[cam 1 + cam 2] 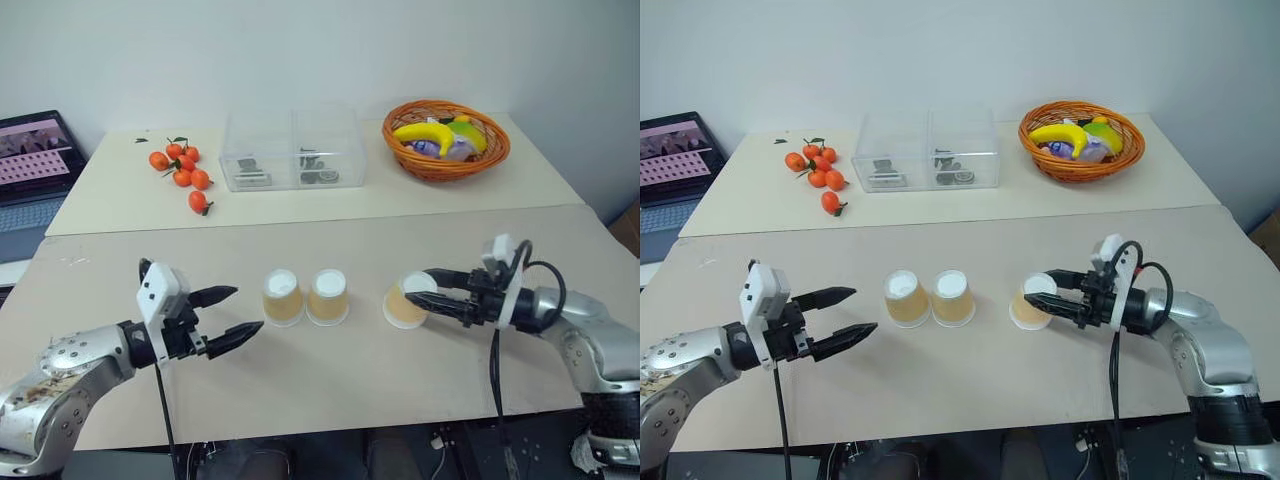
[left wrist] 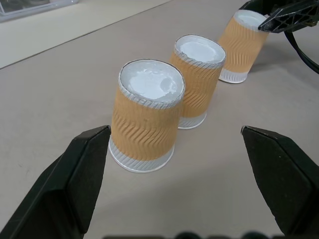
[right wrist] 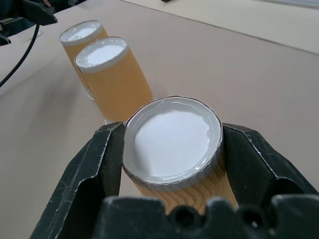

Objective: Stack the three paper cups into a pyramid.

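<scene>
We see the three paper cups upside down on the tan table, ribbed orange sides, white bases up: two touching at the middle, the third apart, tilted, clamped in the right gripper. The right wrist view shows both fingers pressed to its sides. The left gripper, jaws apart, waits near the pair. Beyond lie tangerines, a clear box, a fruit basket.

Right gripper clamps inverted cup; two cups beyond, seemingly touching.
</scene>
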`<state>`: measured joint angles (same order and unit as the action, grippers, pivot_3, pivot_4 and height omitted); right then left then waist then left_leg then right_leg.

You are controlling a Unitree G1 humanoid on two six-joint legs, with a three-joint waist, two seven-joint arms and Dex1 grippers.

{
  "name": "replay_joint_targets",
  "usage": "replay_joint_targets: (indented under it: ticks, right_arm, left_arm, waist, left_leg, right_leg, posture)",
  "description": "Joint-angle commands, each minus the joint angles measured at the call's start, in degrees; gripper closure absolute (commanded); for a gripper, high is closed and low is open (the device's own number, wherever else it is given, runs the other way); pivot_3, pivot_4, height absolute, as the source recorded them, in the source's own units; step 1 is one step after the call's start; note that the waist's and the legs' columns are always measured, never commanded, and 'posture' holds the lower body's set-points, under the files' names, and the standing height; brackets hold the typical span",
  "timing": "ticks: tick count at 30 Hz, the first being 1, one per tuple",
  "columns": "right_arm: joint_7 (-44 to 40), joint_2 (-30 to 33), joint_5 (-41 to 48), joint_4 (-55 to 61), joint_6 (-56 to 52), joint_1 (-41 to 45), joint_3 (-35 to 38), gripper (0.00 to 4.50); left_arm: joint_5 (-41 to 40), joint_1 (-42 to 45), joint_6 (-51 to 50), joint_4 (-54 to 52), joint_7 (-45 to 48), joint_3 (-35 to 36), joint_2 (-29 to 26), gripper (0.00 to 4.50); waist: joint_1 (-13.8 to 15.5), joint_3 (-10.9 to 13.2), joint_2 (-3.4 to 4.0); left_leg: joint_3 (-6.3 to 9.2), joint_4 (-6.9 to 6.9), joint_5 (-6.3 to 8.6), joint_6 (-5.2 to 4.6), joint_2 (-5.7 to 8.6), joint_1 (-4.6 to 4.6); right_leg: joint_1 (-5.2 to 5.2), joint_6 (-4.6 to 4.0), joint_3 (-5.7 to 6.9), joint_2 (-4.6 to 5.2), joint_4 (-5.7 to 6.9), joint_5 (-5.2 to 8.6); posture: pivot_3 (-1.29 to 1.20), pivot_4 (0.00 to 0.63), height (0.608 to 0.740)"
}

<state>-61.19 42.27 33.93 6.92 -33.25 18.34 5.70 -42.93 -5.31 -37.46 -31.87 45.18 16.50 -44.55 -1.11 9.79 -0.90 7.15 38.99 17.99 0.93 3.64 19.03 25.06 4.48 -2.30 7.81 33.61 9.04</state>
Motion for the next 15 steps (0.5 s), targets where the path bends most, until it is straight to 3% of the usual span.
replay_joint_targets:
  ticks: [1,10,15]
  right_arm:
    - [-3.4,1.8,0.4,1.4,0.8,4.0,-0.7,1.8]
    - [-12.6,4.1,1.6,-4.1,-0.3,23.0,-3.8,1.8]
    - [-15.1,1.6,3.9,-6.6,-3.0,31.2,-4.9,1.8]
  left_arm:
    - [-1.0,0.1,0.3,-2.2,-0.1,0.6,0.1,0.0]
    - [-1.4,-1.2,0.0,-3.4,-0.9,1.0,0.9,0.0]
    - [-1.7,-2.1,0.0,-4.4,-1.9,1.3,1.7,0.0]
  waist:
    - [0.1,0.0,0.0]
    - [-0.1,0.0,-0.01]
    - [0.0,0.0,-0.01]
  left_leg:
    - [0.0,0.0,0.0,0.0,-0.03,0.0]
    - [-0.02,-0.02,0.04,0.05,-0.35,0.06]
    - [-0.03,0.0,0.07,0.06,-0.42,0.15]
  right_leg:
    - [0.0,0.0,0.0,-0.04,-0.01,0.0]
    - [0.09,-0.14,0.02,-0.35,-0.11,-0.08]
    - [0.15,-0.24,0.04,-0.42,-0.29,-0.16]
  posture:
    - [0.0,0.15,0.738]
    - [0.0,0.15,0.738]
    - [0.0,0.15,0.738]
